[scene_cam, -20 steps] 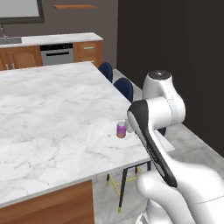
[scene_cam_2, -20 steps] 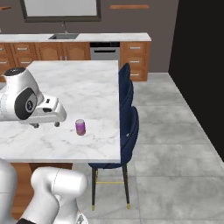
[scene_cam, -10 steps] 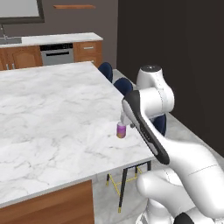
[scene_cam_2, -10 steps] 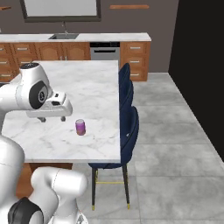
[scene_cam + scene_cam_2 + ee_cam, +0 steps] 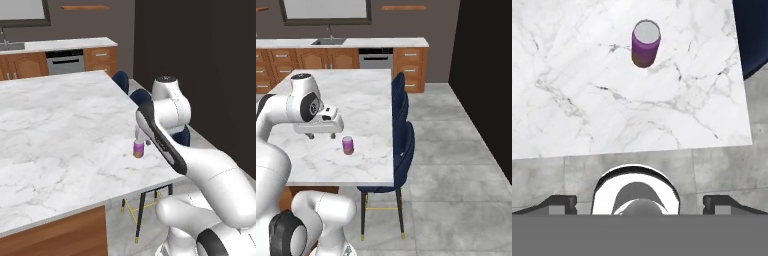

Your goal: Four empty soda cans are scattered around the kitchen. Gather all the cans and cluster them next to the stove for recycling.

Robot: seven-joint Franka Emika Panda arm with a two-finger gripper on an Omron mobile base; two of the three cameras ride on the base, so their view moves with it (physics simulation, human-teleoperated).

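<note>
Two base views from behind, forward-down over the island — hand view straight down, nearer, same marble top.

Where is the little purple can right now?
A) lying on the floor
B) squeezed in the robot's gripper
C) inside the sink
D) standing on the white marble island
D: the soda can stands upright on the marble island, with the open gripper beside it, not touching it.

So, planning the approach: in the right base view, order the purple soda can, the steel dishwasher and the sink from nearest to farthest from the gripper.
1. Purple soda can, upright on the white marble island, just right of the open gripper.
2. Steel dishwasher, under the back counter.
3. Sink, set in the back counter; close to the dishwasher's distance, so roughly tied.
</note>
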